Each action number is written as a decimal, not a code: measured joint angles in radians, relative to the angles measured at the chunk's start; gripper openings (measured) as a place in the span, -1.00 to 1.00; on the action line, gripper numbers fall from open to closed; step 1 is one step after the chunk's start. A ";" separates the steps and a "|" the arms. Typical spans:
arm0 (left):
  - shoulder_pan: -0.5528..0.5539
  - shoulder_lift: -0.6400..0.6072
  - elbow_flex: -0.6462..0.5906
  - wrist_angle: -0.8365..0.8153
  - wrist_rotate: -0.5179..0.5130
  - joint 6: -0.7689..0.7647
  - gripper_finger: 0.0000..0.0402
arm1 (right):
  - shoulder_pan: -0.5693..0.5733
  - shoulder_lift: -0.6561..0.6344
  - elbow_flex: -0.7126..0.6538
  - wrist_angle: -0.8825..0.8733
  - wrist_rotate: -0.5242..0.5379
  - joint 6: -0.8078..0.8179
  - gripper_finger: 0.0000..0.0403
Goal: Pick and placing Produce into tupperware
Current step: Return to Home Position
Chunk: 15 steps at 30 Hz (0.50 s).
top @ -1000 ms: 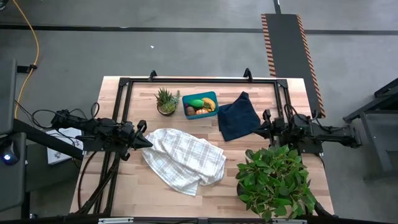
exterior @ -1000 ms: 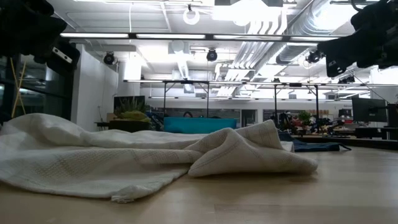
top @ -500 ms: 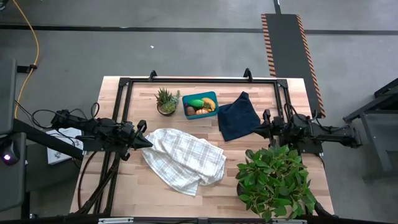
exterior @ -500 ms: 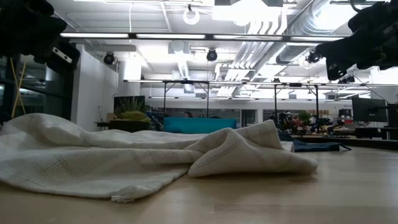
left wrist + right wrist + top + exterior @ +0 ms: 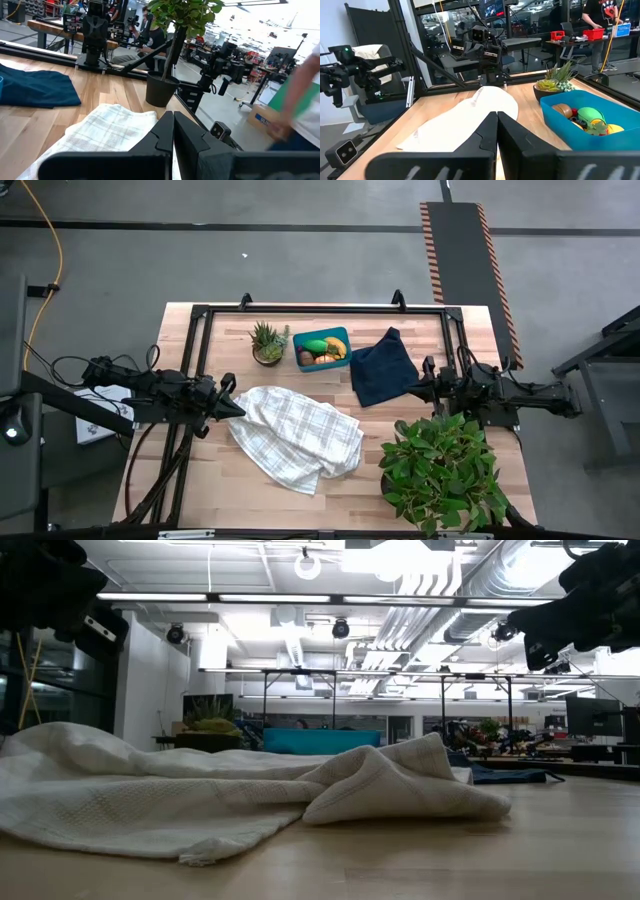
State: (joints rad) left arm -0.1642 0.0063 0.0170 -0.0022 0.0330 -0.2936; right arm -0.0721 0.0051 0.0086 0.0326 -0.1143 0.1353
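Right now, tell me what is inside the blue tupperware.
The tupperware holds a green piece, a yellow banana, an orange piece and a brown piece, piled together. Whatever lies beneath them, and the container's floor, is covered.

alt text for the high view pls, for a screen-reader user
Overhead: a teal tupperware filled with toy produce sits far back on the table between a spiky potted plant and a navy cloth. Both arms sit at the sides, left end effector by a checked towel, right end effector by the cloth.
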 joint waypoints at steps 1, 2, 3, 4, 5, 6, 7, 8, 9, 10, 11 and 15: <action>0.000 0.000 0.000 0.000 0.000 0.000 -1.00 | 0.000 0.000 0.000 0.000 0.000 0.003 -1.00; 0.000 0.000 0.000 0.000 0.000 0.000 -1.00 | 0.000 0.000 0.000 0.000 0.000 0.003 -1.00; 0.000 0.000 0.000 0.000 0.000 0.000 -1.00 | 0.000 0.000 0.000 0.000 0.000 0.002 -1.00; 0.000 0.000 0.000 0.000 0.000 0.000 -1.00 | 0.000 0.000 0.000 0.000 0.000 -0.002 -1.00; 0.000 0.000 0.000 0.000 0.000 0.000 -1.00 | 0.000 0.000 0.000 0.000 0.000 -0.002 -1.00; 0.000 0.000 0.000 0.000 0.000 0.000 -1.00 | 0.000 0.000 0.000 0.000 0.000 -0.001 -1.00; 0.000 0.000 0.000 0.000 0.000 0.000 -1.00 | 0.000 0.000 0.000 0.000 0.000 -0.001 -1.00; 0.000 0.000 0.000 0.000 0.000 0.000 -1.00 | 0.000 0.000 0.000 0.000 0.000 -0.002 -1.00; 0.000 0.000 0.000 0.000 0.000 0.000 -1.00 | 0.000 0.000 0.000 0.000 0.000 -0.002 -1.00; 0.000 0.000 0.000 0.000 0.000 0.000 -1.00 | 0.000 0.000 0.000 0.000 0.000 -0.002 -1.00; 0.000 0.000 0.000 0.000 0.000 0.000 -1.00 | 0.000 0.000 0.000 0.000 0.000 -0.002 -1.00; 0.000 0.000 0.000 0.000 0.000 0.000 -1.00 | 0.000 0.000 0.000 0.000 0.000 -0.004 -1.00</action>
State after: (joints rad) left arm -0.1640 0.0063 0.0170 -0.0021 0.0330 -0.2939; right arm -0.0720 0.0051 0.0082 0.0325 -0.1146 0.1311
